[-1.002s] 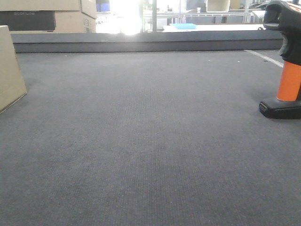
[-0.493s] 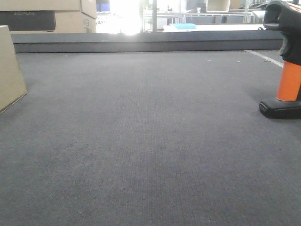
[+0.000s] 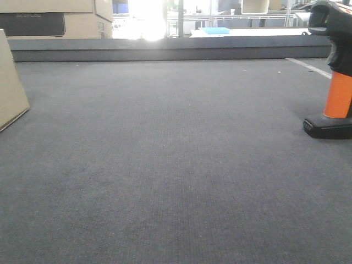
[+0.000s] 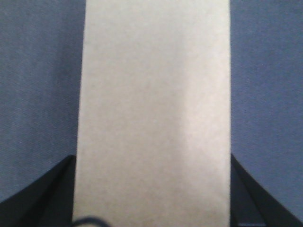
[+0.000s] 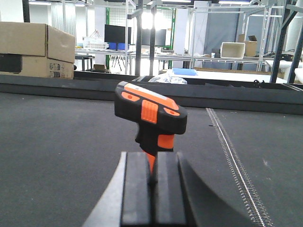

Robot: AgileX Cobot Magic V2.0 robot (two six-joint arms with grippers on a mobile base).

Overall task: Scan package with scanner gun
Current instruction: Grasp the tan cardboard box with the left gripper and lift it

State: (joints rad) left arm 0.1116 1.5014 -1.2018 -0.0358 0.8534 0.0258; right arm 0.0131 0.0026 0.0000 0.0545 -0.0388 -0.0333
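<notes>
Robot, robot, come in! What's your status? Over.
Left gripper shut on the package, fingers on both sides. Right gripper shut, just short of the upright scanner gun. Nothing on the mat between them.

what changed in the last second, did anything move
The package slid slightly left, toward the edge of the front view. The left gripper straddles it, but a firm grip can't be confirmed. The scanner gun stayed upright in place; the right gripper is shut, short of it.

On the grey carpeted surface (image 3: 176,165) stand the scanner gun (image 3: 335,82), upright, and seemingly the package (image 3: 11,88)
</notes>
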